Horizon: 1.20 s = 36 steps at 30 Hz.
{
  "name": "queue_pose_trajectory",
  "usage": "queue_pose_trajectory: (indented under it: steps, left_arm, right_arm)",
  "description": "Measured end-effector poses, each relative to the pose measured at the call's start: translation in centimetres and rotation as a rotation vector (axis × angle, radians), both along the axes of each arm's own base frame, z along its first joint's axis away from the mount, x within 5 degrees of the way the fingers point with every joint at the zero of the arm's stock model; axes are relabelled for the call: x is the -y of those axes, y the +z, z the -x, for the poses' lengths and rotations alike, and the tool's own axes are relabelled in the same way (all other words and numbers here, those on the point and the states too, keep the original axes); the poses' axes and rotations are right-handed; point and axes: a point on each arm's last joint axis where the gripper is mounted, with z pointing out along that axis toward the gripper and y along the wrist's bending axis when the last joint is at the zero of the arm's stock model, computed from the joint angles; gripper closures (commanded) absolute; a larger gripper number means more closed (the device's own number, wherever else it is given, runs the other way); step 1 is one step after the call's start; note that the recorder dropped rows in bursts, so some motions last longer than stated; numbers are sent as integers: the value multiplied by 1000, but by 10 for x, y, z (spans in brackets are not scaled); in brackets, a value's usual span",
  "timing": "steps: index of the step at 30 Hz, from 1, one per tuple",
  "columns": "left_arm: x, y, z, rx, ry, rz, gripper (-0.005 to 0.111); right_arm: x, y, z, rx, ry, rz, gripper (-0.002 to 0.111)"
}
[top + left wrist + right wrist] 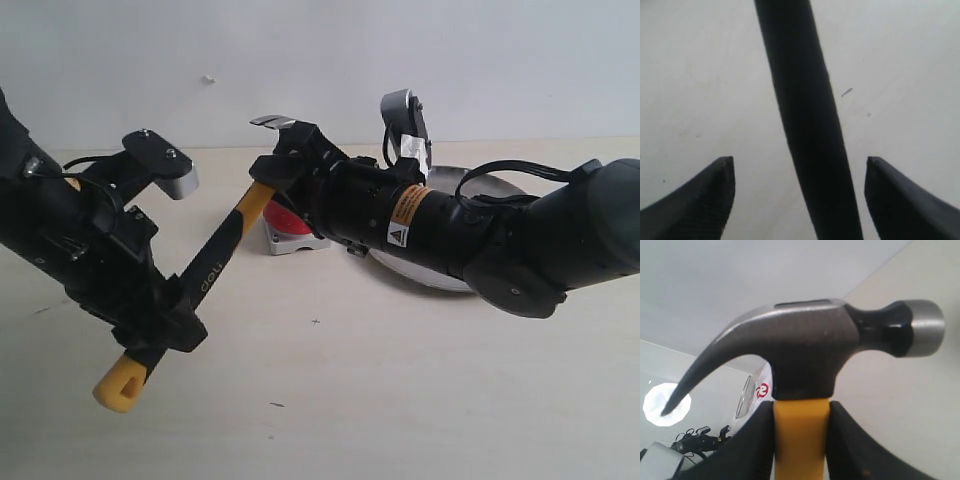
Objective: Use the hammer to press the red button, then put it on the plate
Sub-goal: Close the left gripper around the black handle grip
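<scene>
One curved-claw, steel-headed hammer (805, 350)

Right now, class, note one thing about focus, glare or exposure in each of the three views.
Exterior view: soft, even light; the plate looks dull grey and the black arms lose detail. Left wrist view: the hammer handle is a blurred dark silhouette, too near to focus, over a washed-out table. Right wrist view: the hammer head is fairly sharp, its striking face highlighted; the background is blurred.
</scene>
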Motion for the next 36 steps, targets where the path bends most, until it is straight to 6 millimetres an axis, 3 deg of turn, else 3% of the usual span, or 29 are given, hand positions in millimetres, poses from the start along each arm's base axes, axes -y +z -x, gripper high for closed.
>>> queue_pose_trajectory:
  steps: [8,11,14,18,21,26,36]
  left_arm:
    - [9,-17,-5,-23,14,-15,42]
    - [10,-21,-7,-26,27,-16,65]
    - [10,-21,-7,-31,36,-17,107]
    - [9,-21,-8,-21,42,-21,107]
    - [9,-21,-8,-22,45,-20,107]
    - [9,-14,-9,-20,41,-24,107]
    - [8,12,-12,29,51,-22,107]
  right_arm:
    - [0,0,0,0,0,3,108]
    - [0,-1,0,-6,-5,13,108]
    - [2,-2,-1,-14,-18,14,108]
    - [2,-2,-1,-14,-19,13,107]
    - [2,-2,-1,-17,-20,14,87]
    - [3,-4,-2,-62,-35,7,64]
    - [5,-7,-3,-107,-55,21,51]
